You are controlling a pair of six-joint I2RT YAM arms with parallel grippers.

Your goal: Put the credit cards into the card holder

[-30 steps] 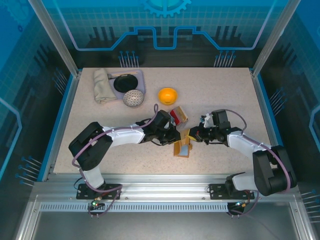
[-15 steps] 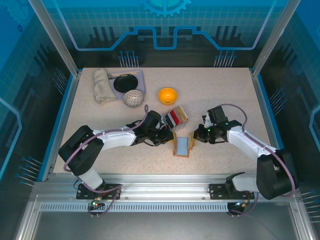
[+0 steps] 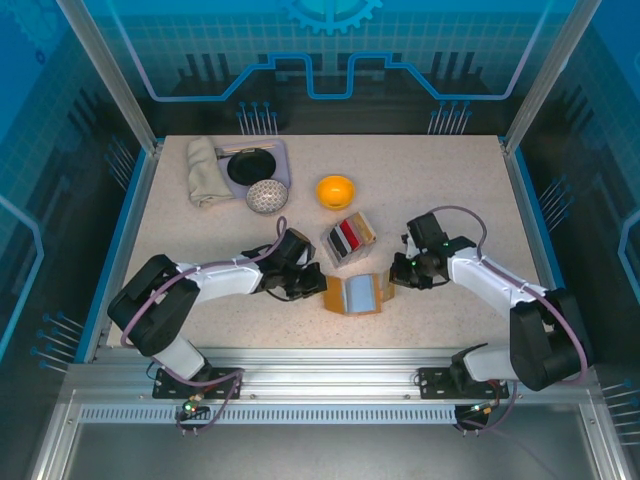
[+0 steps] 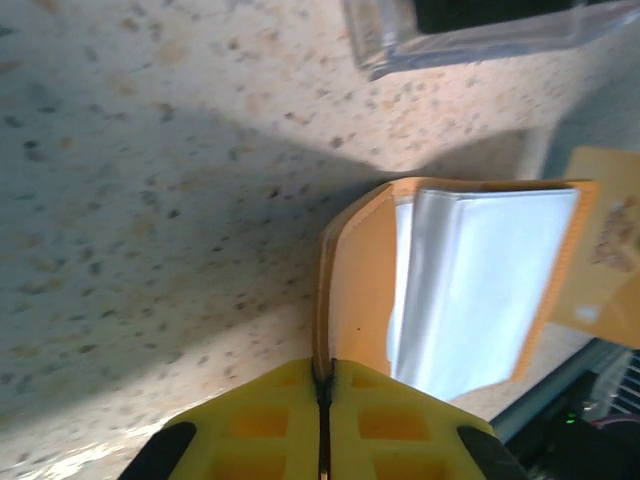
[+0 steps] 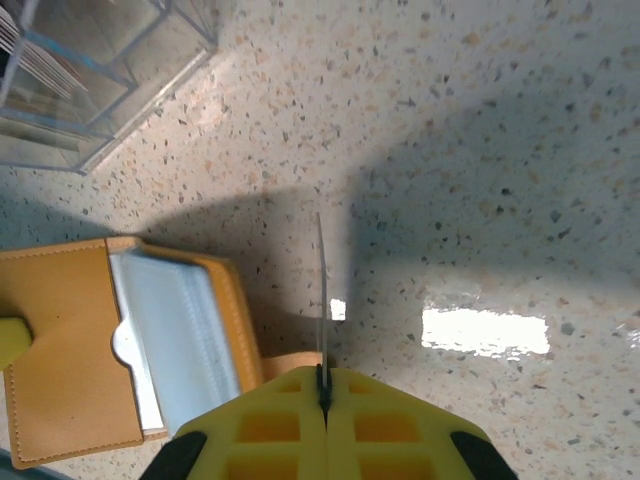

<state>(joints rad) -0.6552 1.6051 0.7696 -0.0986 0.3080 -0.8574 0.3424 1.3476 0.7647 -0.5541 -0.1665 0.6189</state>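
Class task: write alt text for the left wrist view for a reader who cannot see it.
The shut left gripper pinches the edge of the open tan card holder, pale inner pocket showing, on a speckled table; a clear tray lies beyond.

1. card holder: tan-orange leather, pale blue-white inside.
2. credit cards standing together: red, black and white stripes.
3. bowl: plain orange.
4. table: beige, dark-speckled.
5. left gripper and right gripper: yellow fingers.
6. single card, edge-on: read as a thin grey line.
7. ball: grey, finely dotted.
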